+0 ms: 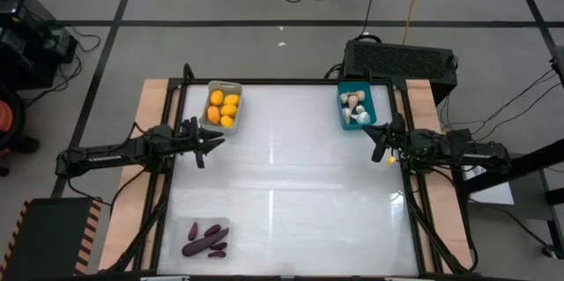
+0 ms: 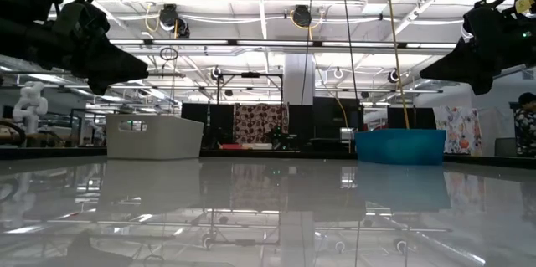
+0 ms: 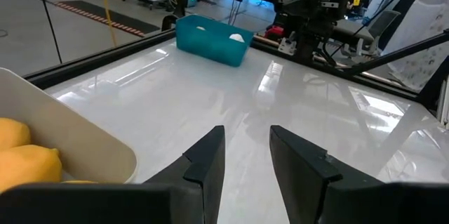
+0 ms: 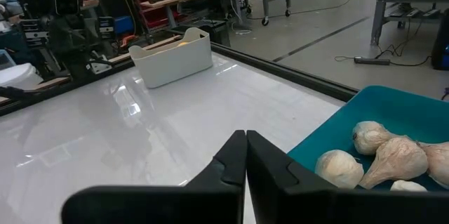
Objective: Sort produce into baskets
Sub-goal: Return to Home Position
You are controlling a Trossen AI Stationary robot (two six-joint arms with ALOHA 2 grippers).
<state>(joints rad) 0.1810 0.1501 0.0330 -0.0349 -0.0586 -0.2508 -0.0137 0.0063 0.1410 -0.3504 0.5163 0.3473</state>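
My left gripper [image 1: 209,144]: fingers apart, empty, centre left.
My right gripper [image 1: 380,140]: clenched on nothing, centre right.
Orange fruits [image 1: 225,105]: grey bin [image 1: 204,115], upper left.
Garlic [image 1: 354,105]: teal bin [image 1: 370,96], upper right.
Eggplants [image 1: 204,241]: clear bin [image 1: 222,225], lower left.

Orange fruits [image 1: 224,107] in grey bin [image 2: 155,137], garlic [image 1: 354,105] in teal bin [image 2: 400,146], eggplants [image 1: 204,239] in clear bin [image 1: 222,225].

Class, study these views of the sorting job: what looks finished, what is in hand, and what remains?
Done: orange fruits lie in the grey bin, garlic bulbs in the teal bin, eggplants in the clear bin; no loose produce shows on the table. In hand: nothing; the left hand is open, the right hand shut, both empty. Left: apparently only parking the arms.
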